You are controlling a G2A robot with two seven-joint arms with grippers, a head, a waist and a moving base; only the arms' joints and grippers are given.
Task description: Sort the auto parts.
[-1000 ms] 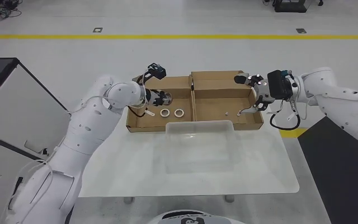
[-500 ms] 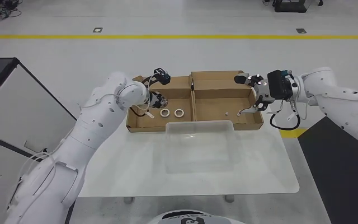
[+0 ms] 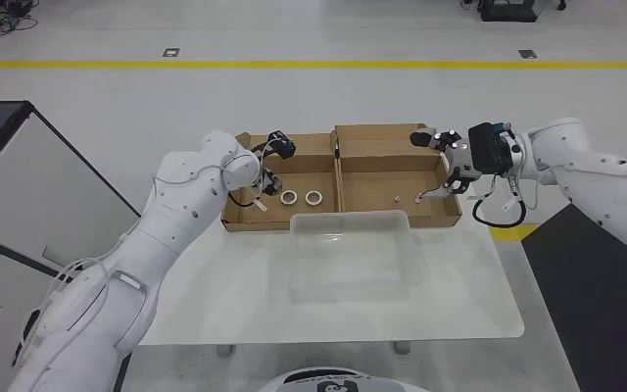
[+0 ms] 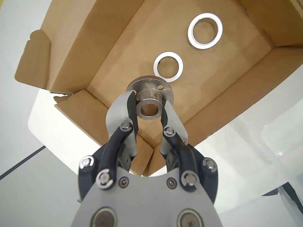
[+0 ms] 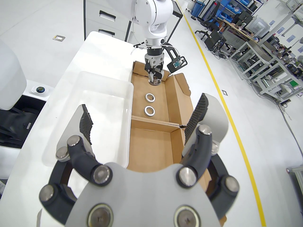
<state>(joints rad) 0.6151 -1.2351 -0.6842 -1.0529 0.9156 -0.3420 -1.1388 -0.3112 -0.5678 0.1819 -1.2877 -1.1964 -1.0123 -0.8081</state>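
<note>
- steel is where we start: a short flanged bushing (image 4: 151, 86), a round collar with a wide drilled flange at its far end, sits in the left gripper (image 4: 147, 101).
- we see the jaws pinching the collar from both sides, with the black pads pressed on its wall and the bore facing the wrist camera.
- the bushing is inside the left cardboard box (image 3: 257, 220), near the end farthest from the other box. we cannot tell whether its flange touches the floor.
- two flat metal rings (image 4: 168, 66) (image 4: 205, 31) lie on the same box floor in a row beyond the bushing. the nearer one is just beside it and the two are a little apart.
- a second cardboard box (image 3: 377, 186) stands against the first, their end walls touching. a tiny pale speck lies on its floor, too small for us to tell what it is.
- the right gripper (image 5: 143, 105) hangs at the outer end of that second box with its jaws spread wide and nothing between the ribbed pads.
- a clear plastic tub (image 3: 348, 260) sits just beside the boxes on the robot's side, spanning the place where they meet.
- everything rests on a white table (image 3: 196, 294).
- beyond the table we see a pale floor with a yellow line (image 3: 313, 65) across it.
</note>
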